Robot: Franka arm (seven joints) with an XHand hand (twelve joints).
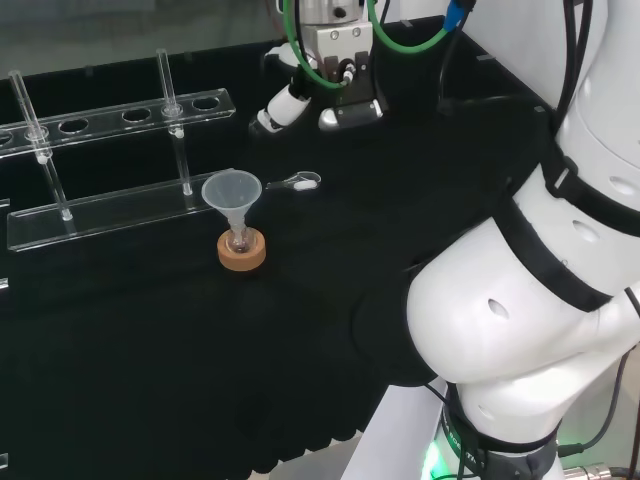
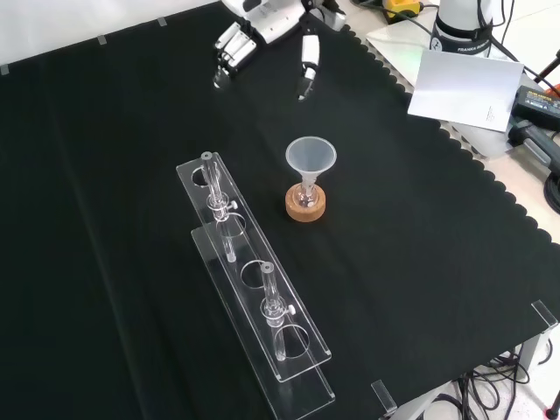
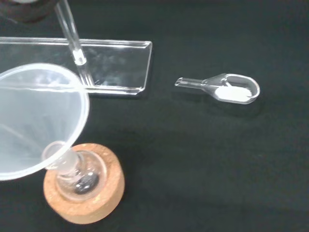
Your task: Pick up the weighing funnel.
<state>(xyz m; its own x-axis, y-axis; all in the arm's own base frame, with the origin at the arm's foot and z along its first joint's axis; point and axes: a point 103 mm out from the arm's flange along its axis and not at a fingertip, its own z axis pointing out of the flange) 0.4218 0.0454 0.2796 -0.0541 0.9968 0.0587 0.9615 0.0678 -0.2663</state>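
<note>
The weighing funnel (image 1: pixel 298 182) is a small clear scoop with a short stem, lying on the black cloth just right of the big funnel in the head view. In the wrist view the weighing funnel (image 3: pixel 227 88) holds a little white powder in its bowl, and its stem points toward the rack. The hand (image 1: pixel 330 70) hangs above the cloth, beyond the weighing funnel and apart from it. Its fingers (image 1: pixel 278 108) are spread and relaxed, holding nothing. From the front the hand (image 2: pixel 267 22) comes in at the top edge, farther off than the funnel.
The big funnel (image 1: pixel 232 190) stands mouth up in a small flask on a cork ring (image 1: pixel 242 250), close to the weighing funnel. A clear test-tube rack (image 1: pixel 110 150) with glass tubes stands left of it in the head view. The arm's white links (image 1: pixel 520 300) take up the right side.
</note>
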